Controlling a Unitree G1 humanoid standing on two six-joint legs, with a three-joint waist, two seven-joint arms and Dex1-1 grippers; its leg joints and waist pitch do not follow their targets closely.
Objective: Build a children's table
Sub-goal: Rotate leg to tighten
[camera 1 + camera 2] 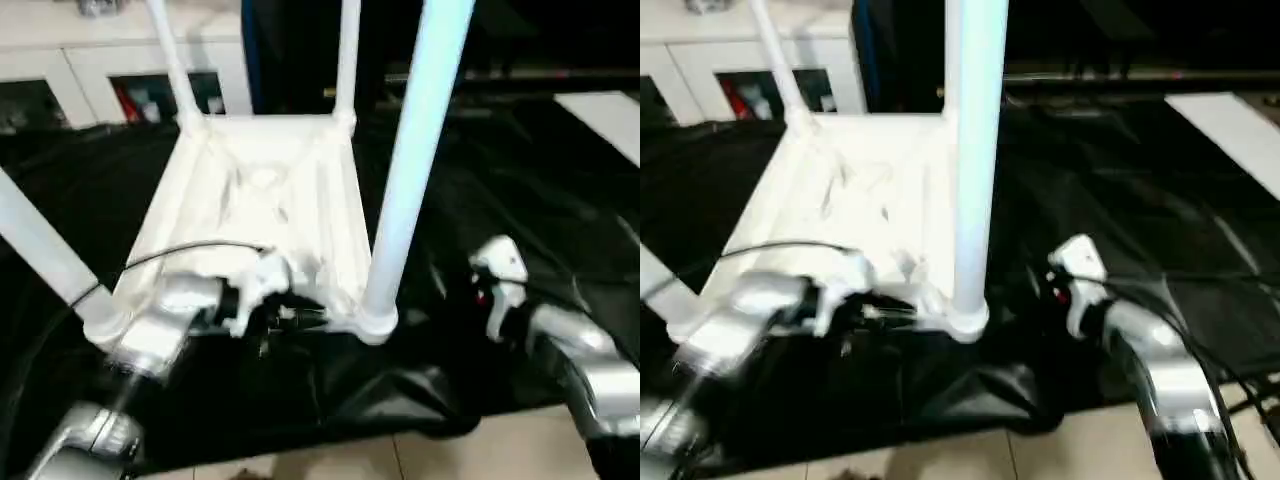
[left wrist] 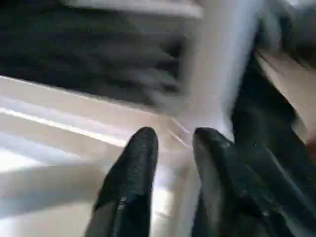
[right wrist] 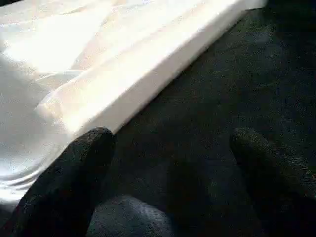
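Nearest you are the two silver forearms, and between them the children's table [image 1: 260,200] lies upside down on the black-covered work table [image 1: 520,200], its ribbed underside facing up so the corner sockets can take legs. All four legs look seated and standing up from that top, which suggests the build is close to done. Your left gripper [image 2: 173,148] sits at the near edge of the table top, beside the near right leg [image 1: 410,170]; its fingers [image 2: 133,168] stand a little apart with nothing between them, so it looks to have just let go. Your right gripper [image 3: 168,163] hangs beside the table top's right edge, over the black cover, spread wide and empty, clear of the legs. A white cabinet [image 1: 60,60] stands beyond the table top.
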